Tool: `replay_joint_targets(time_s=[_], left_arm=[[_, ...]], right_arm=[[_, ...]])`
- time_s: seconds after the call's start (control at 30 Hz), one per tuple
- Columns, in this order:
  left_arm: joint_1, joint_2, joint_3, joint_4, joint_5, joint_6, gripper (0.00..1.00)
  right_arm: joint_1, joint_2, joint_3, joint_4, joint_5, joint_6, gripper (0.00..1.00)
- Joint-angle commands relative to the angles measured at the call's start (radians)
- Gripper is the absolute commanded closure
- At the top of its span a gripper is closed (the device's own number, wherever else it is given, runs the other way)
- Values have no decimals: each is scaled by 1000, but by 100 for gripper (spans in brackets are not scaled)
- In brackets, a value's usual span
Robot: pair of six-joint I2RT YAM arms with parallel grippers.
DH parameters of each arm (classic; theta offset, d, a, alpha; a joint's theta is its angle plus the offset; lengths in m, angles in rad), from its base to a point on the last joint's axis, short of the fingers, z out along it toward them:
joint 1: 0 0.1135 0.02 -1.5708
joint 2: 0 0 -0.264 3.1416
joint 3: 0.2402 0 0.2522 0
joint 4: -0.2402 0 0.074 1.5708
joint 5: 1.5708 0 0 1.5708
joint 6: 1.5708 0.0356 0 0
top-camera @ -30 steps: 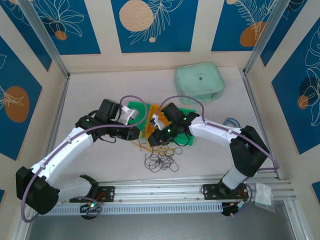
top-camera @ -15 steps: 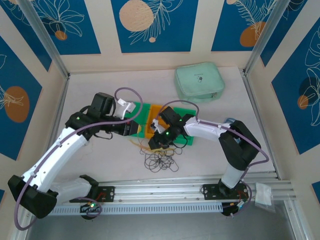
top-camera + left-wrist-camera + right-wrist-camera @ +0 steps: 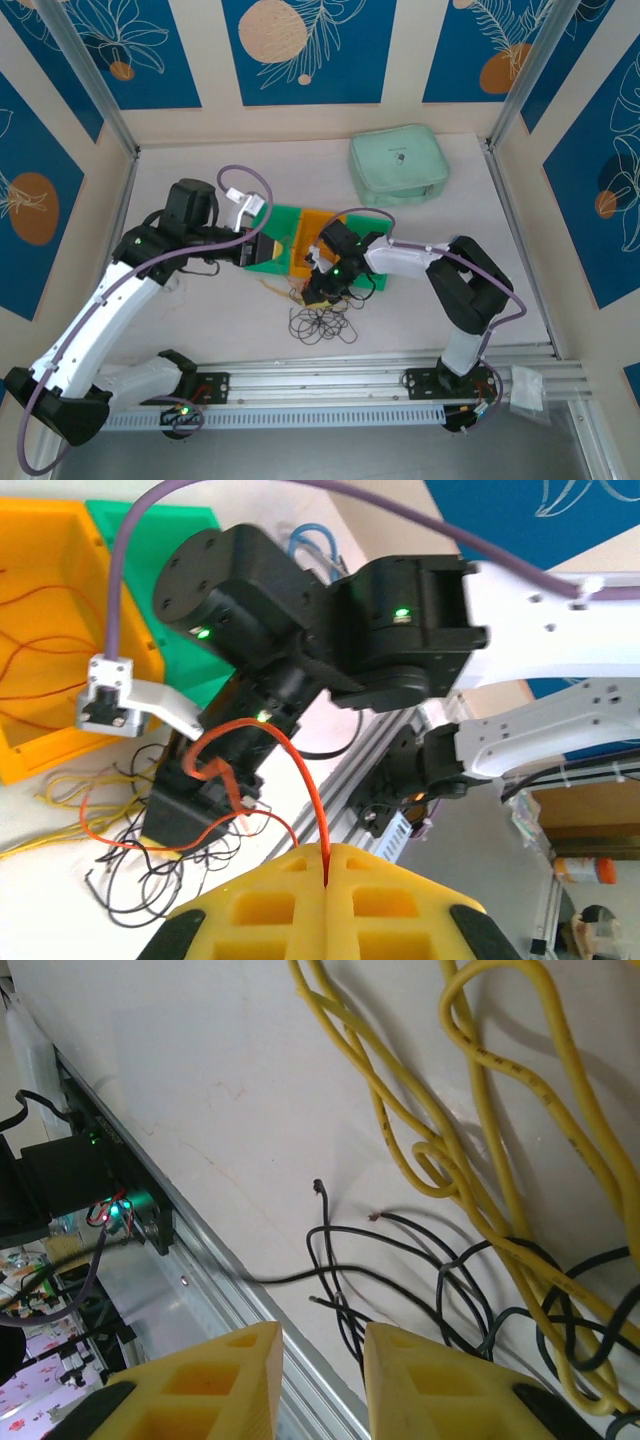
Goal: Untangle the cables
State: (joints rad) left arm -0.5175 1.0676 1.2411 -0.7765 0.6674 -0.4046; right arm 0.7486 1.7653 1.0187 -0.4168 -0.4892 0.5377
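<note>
My left gripper (image 3: 327, 858) is shut on a thin orange cable (image 3: 306, 776). That cable arcs up from between the yellow fingers and runs down to the right arm's gripper (image 3: 196, 802). From above, the left gripper (image 3: 268, 249) hovers over the green tray (image 3: 262, 262). My right gripper (image 3: 313, 288) is low over the tangle. In the right wrist view the right gripper (image 3: 322, 1362) stands open just above the table. Black cables (image 3: 400, 1272) lie under and beyond the gap. Yellow cables (image 3: 478, 1110) loop further out. The black cable pile (image 3: 320, 323) lies by the front rail.
An orange tray (image 3: 28, 752) holding orange strands sits beside the green tray (image 3: 150, 542). A mint-green pouch (image 3: 398, 165) rests at the back right. The aluminium rail (image 3: 205, 1250) runs along the table's near edge, close to the right gripper.
The left arm has risen, still shut on the orange cable. The right gripper has moved down over the tangle.
</note>
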Motion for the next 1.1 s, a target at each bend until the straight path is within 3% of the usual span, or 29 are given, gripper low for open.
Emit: replay_joint_targets(time_s=[0.0,0.63,1.07], left_arm=[[-8,-22,42,46,53,-35,100],[-7,-28,173,34,71,-46,100],[-5,-33,300,-39,36,-9,100]], right_arm=[[-5,22,-8,-4,-11,14,72],[-28,171,-7,65,-58,34,75],[-29,191,-14,70,-58,27,76]])
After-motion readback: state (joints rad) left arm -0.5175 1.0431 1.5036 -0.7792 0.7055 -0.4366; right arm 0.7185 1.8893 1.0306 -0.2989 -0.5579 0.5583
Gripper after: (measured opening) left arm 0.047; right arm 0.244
